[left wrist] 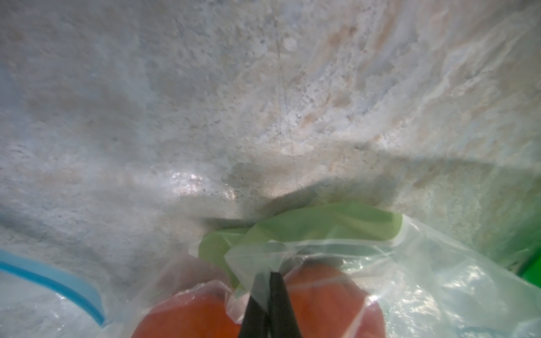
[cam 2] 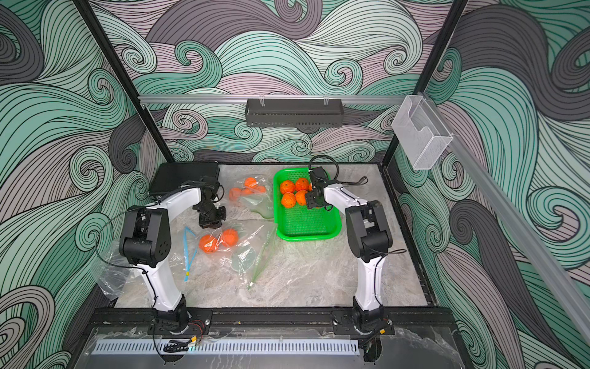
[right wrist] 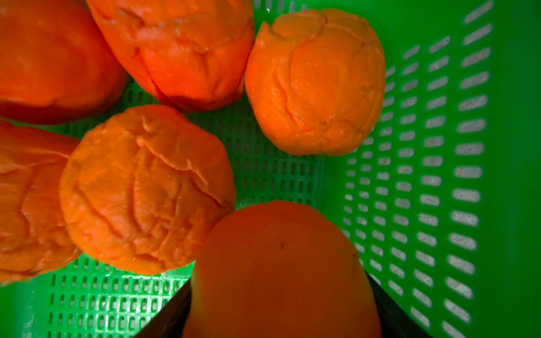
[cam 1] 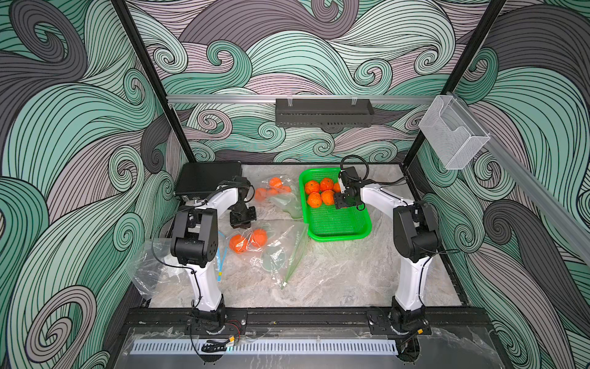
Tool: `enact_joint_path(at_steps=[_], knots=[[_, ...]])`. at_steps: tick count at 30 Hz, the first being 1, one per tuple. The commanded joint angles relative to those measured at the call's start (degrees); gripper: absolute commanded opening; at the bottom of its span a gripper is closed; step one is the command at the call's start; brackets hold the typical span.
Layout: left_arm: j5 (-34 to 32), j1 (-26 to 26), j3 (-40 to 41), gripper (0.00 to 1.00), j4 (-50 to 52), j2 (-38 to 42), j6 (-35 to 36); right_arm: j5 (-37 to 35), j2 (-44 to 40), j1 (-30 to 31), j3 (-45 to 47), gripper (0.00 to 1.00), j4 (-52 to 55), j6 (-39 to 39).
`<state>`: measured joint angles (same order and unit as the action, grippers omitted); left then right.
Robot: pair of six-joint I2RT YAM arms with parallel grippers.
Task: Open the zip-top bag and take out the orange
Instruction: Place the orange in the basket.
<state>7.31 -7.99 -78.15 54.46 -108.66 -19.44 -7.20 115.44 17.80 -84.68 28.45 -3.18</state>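
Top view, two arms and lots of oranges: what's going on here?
The left gripper is shut, its fingers pinching the clear zip-top bag, which has two oranges inside. The right gripper holds an orange low over the green basket, beside other oranges already lying there. Another bag with oranges waits farther back.
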Motion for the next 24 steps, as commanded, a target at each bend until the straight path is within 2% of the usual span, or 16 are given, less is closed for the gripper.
enact_joint_path(at_steps=[1, 18, 21, 24], knots=[[0.6, 0.4, -1.5, 0.0, 2.6, -1.1, 0.6, -1.4, -1.5, -0.5, -0.2, 0.75, -0.1, 0.6], [0.8, 0.3, -1.4, 0.0, 2.6, -1.0, 0.8, -1.8, -4.4, -0.6, 0.2, 0.83, -0.1, 2.3], [0.8, 0.4, -1.4, 0.0, 2.7, -1.0, 0.8, -1.0, -5.6, -0.6, 0.3, 0.8, 0.5, 2.1], [0.8, 0.4, -1.6, 0.0, 2.7, -1.0, 0.8, 0.9, -8.8, -0.6, 1.2, 0.7, 1.4, 1.0]])
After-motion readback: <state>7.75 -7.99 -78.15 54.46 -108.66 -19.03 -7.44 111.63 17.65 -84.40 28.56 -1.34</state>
